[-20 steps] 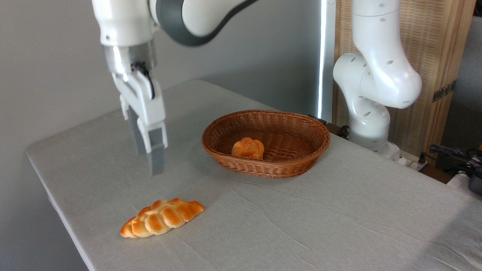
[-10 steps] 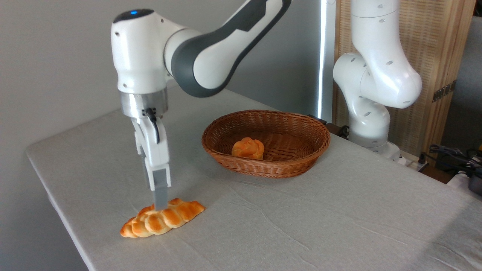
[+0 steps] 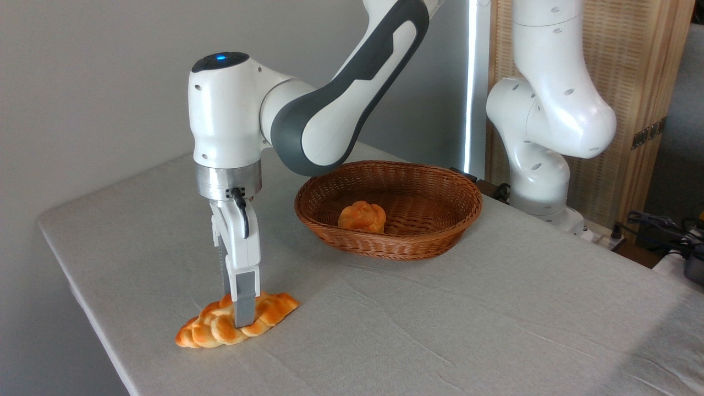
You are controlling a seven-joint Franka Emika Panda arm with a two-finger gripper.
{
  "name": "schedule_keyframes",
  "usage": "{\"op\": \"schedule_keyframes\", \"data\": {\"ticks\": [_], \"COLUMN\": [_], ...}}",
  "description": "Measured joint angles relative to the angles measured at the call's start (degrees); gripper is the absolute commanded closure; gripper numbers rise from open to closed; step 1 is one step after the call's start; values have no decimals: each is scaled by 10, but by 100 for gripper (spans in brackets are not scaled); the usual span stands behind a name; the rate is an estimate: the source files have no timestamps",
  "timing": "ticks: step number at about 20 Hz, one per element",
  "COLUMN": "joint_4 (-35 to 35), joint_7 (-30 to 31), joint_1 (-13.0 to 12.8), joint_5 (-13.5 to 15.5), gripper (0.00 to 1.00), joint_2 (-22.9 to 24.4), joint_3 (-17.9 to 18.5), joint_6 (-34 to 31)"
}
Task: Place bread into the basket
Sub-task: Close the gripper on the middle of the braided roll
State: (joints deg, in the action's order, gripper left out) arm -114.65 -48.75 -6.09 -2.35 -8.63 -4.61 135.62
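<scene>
- Your pincer [image 3: 240, 314] points straight down at the near left part of the desk [image 3: 440, 330], its fingers straddling the bread [image 3: 212, 329].
- One grey finger [image 3: 245, 305] covers the near side of the loaf; the other stands behind it, mostly hidden.
- You cannot tell from this view whether the fingers are pressing on the bread or only set around it with some slack; the gap between them looks about as wide as the loaf.
- The bread lies flat on the desk directly under the pincer, one tapered end reaching out to the left of the fingers and toward you, the other to the right.
- The basket [image 3: 440, 181] sits on the desk well apart from the pincer, to its right and farther back.
- Inside the basket, a small round bun [image 3: 362, 216] rests on the woven floor, toward the side nearer the pincer.
- Above the pincer, the white wrist housing shows a blue light on top, and the arm [image 3: 330, 121] sweeps up and to the right from there.
- Farther right of the pincer, past the basket, the arm's white base column [image 3: 544, 137] stands at the desk's far edge.
</scene>
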Motion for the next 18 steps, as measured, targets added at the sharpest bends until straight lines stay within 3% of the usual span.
{"op": "schedule_keyframes", "data": {"ticks": [4,7,18], "joint_4": [-1,-1,-1], "joint_7": [0,-1,-30], "joint_1": [0,0,4], "joint_5": [0,0,-1], "gripper": [75,96,100], "joint_2": [-1,-1,0], "joint_3": [0,0,2], "joint_6": [4,4,5]}}
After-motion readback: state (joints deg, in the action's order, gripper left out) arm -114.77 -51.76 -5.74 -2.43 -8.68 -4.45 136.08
